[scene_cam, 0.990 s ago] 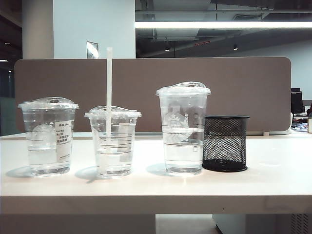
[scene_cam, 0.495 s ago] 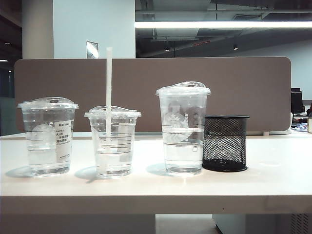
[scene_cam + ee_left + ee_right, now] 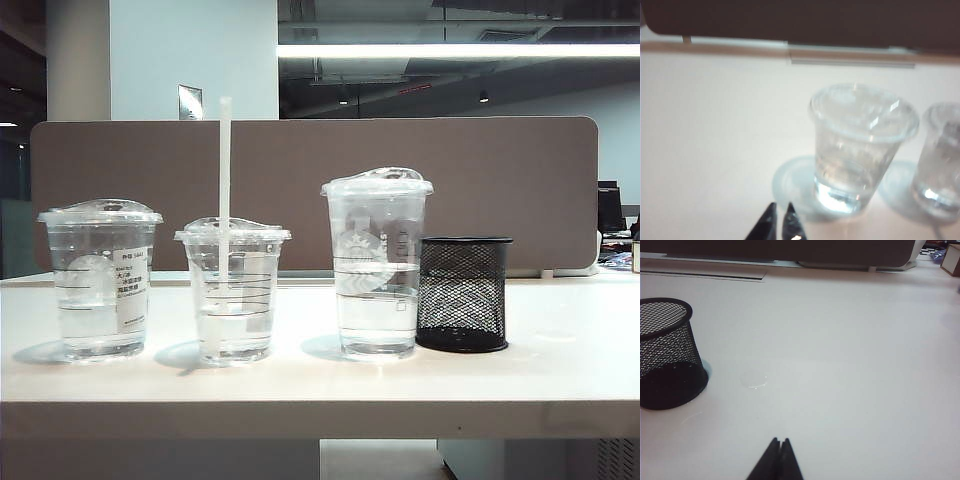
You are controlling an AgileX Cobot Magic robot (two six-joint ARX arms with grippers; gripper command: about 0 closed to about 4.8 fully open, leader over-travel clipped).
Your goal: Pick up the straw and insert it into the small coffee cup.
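Standing upright: straw [image 3: 224, 180] in sm. cup [image 3: 233, 290]

White table [image 3: 520, 385] with four items in a row. From left: wide clear cup with white printed label [image 3: 100, 280], domed lid, some water inside. Next, small coffee cup [image 3: 232, 290], shortest, clear lid, thin horizontal lines, water in the lower part. Straw [image 3: 224, 170] stands upright through its lid, rising above all the cups. Then tallest clear cup [image 3: 376, 265] with faint round logo, about half full of water. Black mesh pen holder [image 3: 463, 293] just beside it on the right. Brown partition panel [image 3: 480, 160] behind the table. No arms or grippers in the exterior view.
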